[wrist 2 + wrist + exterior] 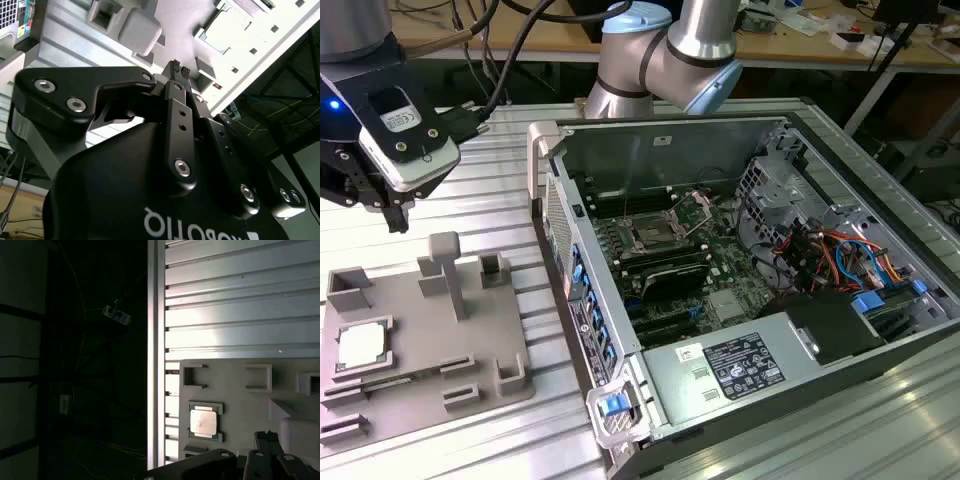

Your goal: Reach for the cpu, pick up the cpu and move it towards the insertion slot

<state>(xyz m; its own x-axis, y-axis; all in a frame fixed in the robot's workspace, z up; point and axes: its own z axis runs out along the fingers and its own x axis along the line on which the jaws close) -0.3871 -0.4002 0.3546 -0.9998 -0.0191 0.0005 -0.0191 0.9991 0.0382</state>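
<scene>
Cpu [362,346], a small flat square chip with a silver-white metal top and thin tan rim, lies flat in a raised frame on the fixture plate, at the exterior view's left. The ribbed silver aluminium desk [470,170] carries everything. On it, at the exterior view's right, lies an open grey metal computer case [660,150] with its green motherboard exposed. Behind the case stands the silver robot arm with blue-grey joints [700,50]. The flat grey plastic fixture plate with upright blocks [430,330] lies on the desk just beside the case. The black hand [395,215] hangs in the air above the plate's far side, fingertips drawn together with nothing between them, clear of the cpu. The insertion slot [650,235], a square socket with a silvery frame and dark centre, sits on the motherboard, well apart from the hand.
</scene>
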